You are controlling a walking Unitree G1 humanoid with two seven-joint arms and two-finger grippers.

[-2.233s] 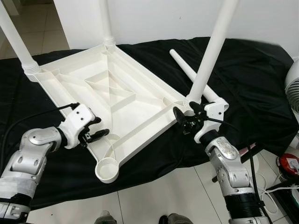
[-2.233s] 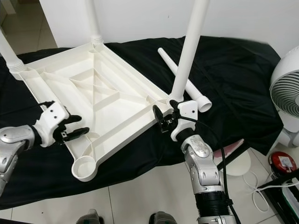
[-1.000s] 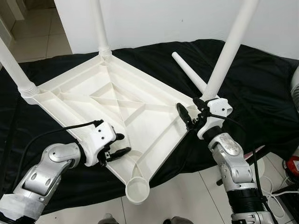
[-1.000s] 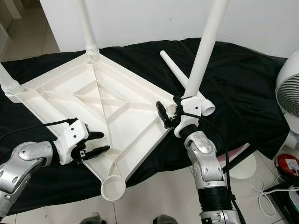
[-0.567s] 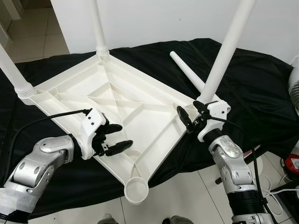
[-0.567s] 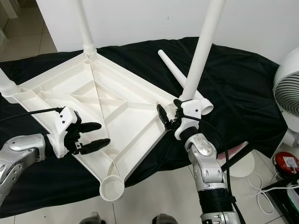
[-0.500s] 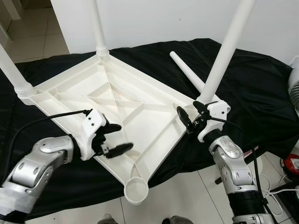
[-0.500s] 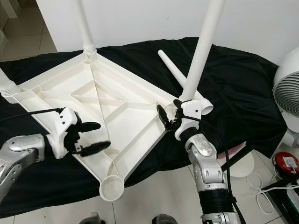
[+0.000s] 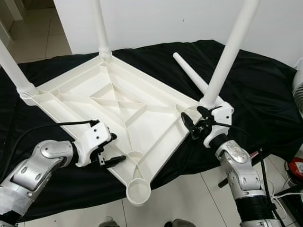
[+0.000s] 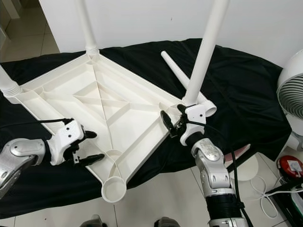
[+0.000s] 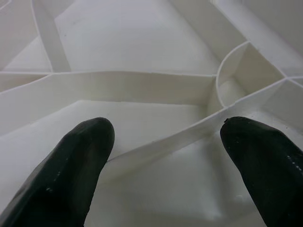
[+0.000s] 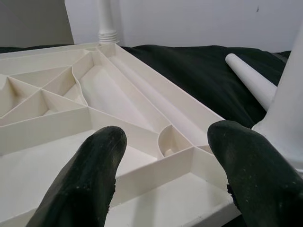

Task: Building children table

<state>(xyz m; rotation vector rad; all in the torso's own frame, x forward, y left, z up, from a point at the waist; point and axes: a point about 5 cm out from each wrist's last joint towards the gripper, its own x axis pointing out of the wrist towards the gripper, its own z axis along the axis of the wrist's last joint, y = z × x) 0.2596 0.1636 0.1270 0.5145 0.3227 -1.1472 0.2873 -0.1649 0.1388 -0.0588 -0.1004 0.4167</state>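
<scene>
The left gripper [image 9: 112, 148] was spread wide, its black fingers [image 11: 71, 175] straddling a thin raised rib at the near-left edge of the tabletop [image 9: 118, 101], grasping nothing. Its silver arm reached in from the lower left, bent at the elbow. The white plastic tabletop lay upside down on a black cloth [image 9: 265, 90], its underside ribbed with crossing walls and round corner sockets; the nearest socket [image 9: 138, 190] hung over the cloth's edge. Three tapered legs [image 9: 226, 56] stood in the other corners, and a loose leg [image 9: 189, 72] lay on the cloth. The right gripper [image 9: 193, 120] was parted across the right corner beside the standing leg, clasping nothing.
</scene>
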